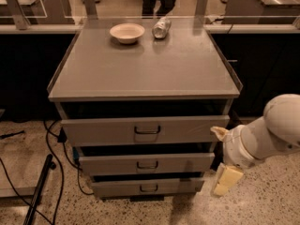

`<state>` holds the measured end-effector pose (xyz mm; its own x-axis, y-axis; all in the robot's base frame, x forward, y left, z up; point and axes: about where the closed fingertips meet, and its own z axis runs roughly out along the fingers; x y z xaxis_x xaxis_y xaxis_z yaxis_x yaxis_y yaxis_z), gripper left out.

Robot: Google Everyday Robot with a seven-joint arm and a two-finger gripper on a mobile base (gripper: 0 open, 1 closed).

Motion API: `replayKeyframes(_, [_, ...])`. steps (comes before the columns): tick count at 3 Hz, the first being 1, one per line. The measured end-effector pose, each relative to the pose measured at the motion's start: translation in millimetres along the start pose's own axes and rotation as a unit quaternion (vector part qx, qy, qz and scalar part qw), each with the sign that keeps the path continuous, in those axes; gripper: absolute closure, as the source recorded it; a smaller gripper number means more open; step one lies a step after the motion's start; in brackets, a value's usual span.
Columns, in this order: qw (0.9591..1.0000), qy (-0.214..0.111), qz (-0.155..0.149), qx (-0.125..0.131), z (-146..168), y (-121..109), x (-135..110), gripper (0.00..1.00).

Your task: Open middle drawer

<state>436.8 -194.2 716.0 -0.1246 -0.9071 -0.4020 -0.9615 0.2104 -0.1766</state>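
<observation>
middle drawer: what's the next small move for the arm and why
Probably swing the end effector left toward the middle drawer, aiming at its dark loop handle. The end effector hangs low beside the right edge of the cabinet, apart from the drawer fronts, while the handle sits at the centre of the drawer front, so nothing can be pulled yet.

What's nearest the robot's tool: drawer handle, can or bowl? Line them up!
Tool: low right, beside cabinet.
1. Dark loop handle, grey middle drawer, to its left.
2. Silver metal can, cabinet top, back.
3. Round white bowl, back left.
</observation>
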Motion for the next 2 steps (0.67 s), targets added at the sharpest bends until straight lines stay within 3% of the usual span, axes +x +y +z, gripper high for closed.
replayKeyframes(2, [0.9995,-0.003,-0.026,-0.015,87.8,14.1,26.9,0.00])
